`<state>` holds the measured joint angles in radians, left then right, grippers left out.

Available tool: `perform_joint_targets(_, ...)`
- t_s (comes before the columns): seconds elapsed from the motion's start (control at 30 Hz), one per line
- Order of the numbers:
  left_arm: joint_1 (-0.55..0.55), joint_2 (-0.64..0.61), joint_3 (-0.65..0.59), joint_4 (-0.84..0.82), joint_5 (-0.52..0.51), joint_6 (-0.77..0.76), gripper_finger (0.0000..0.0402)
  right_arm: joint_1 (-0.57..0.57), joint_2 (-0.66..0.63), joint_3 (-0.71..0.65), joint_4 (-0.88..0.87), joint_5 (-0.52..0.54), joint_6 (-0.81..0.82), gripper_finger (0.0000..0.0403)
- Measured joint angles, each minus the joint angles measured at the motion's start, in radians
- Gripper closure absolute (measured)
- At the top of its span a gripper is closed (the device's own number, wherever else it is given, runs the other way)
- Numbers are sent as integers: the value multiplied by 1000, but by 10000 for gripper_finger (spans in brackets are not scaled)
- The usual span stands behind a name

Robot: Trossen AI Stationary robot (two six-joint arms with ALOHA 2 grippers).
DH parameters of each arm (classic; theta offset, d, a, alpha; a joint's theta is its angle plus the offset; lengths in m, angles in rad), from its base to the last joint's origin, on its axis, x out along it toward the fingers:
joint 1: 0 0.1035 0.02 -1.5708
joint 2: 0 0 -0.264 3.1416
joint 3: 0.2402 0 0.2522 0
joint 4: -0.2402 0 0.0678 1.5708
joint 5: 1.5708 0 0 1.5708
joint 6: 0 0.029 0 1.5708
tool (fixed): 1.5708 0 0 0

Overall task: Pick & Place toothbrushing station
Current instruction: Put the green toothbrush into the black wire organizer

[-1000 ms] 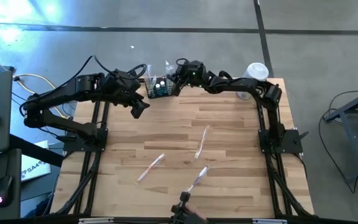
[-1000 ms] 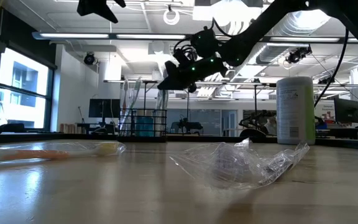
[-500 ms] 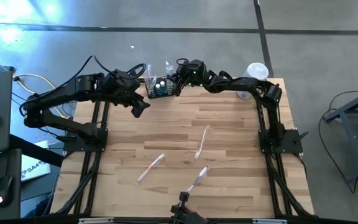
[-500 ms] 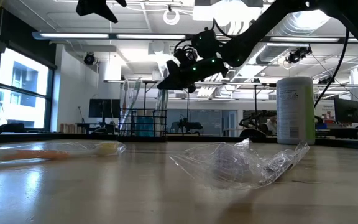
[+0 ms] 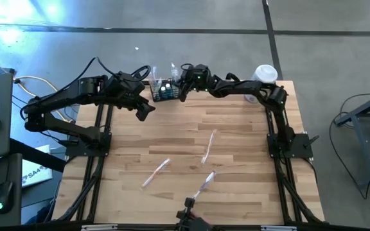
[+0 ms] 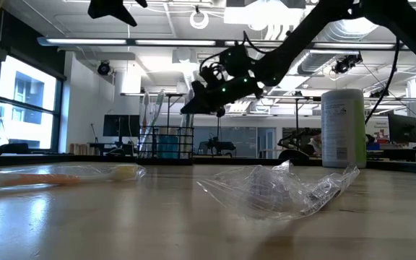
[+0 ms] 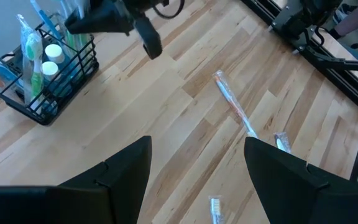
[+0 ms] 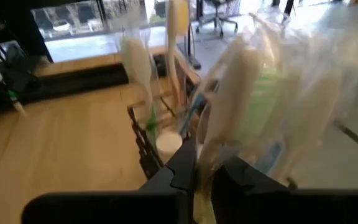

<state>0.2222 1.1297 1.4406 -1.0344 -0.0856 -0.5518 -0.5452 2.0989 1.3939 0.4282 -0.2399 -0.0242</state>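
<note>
Here the wooden table [image 5: 236, 138] fills the high view, both dark arms reaching toward its far edge. The right arm stretches in from the far right corner, and the right gripper [image 5: 180, 92] hangs just above the toothbrushing station [image 5: 165, 90], a small black wire rack at the far edge, left of centre. In the right wrist view its fingers [image 8: 182, 163] sit nearly closed, pinched on a clear-wrapped toothbrush [image 8: 232, 99] whose lower end is down among the rack's wires. In the low view the rack [image 6: 167, 144] stands upright on the table with brushes sticking up out of it.

The left arm waits off to the left; the left gripper [image 5: 143, 110] hovers just left of the rack, its fingers [image 7: 120, 171] spread wide and holding nothing.

A tall white canister [image 6: 344, 128] stands at the far right corner. Three wrapped toothbrushes lie loose on the near half of the table: one [image 5: 208, 147] near the middle, one [image 5: 155, 172] nearer and to the left, and one [image 5: 204, 184] nearest the front edge.
</note>
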Motion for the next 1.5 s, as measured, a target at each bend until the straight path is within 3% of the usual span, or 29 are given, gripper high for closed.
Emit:
perform_joint_targets(0.37, 0, 0, 0, 0, 0, 1, 147, 2, 3, -1, 17, 4, 36, 310)
perform_joint_targets(0.83, 0, 0, 0, 0, 0, 5, 147, 4, -10, -1, -40, 54, 107, 182)
perform_joint_targets(1.23, 0, 0, 0, 0, 0, 23, 147, 20, -90, -1, -106, 105, 102, 174)
perform_joint_targets(1.43, 0, 0, 0, 0, 0, 25, 147, 46, -113, -3, -223, 114, 118, 174)
perform_joint_targets(1.5, 0, 0, 0, 0, 0, 29, 147, 61, -141, -2, -244, 161, 97, 174)
